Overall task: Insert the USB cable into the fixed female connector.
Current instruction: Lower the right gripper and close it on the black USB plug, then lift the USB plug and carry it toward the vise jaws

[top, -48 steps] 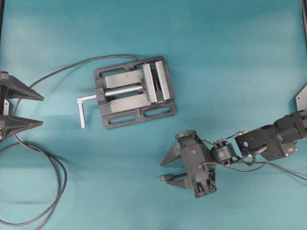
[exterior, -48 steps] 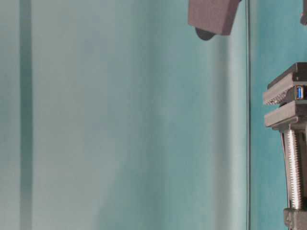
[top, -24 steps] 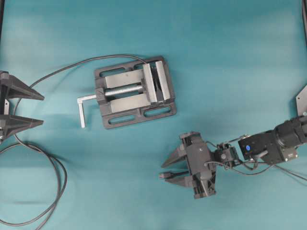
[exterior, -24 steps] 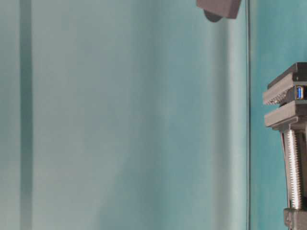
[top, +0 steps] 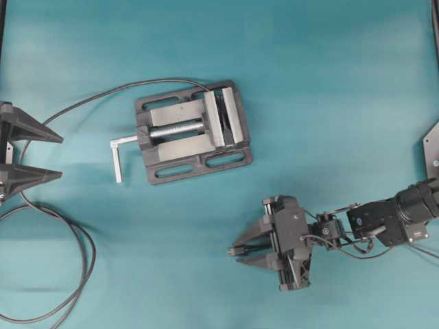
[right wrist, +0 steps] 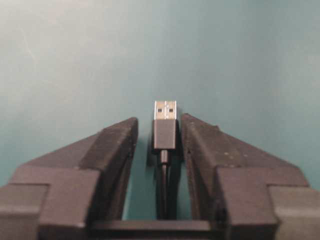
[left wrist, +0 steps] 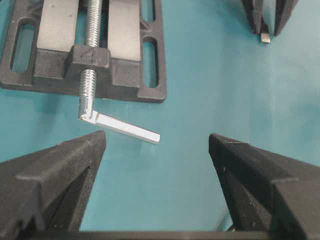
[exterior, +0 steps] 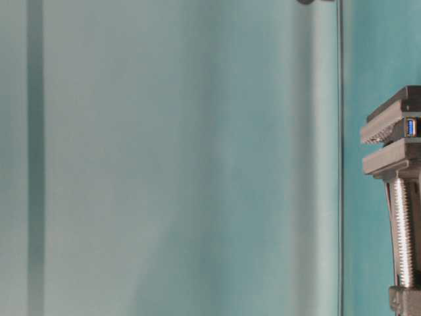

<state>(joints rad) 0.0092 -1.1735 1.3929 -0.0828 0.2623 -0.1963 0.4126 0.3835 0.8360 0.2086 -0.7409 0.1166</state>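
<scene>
matte black right gripper (right wrist: 165,132) narrowed beside usb cable (right wrist: 165,134) plug, left gripper (left wrist: 157,145) wide

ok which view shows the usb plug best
The right wrist view: the plug sits centred between the right claw's fingers, silver tip pointing away, with narrow gaps either side. The overhead shows only a speck at the claw tips. The left wrist view catches it tiny at the top edge. The table-level view misses it.
</scene>
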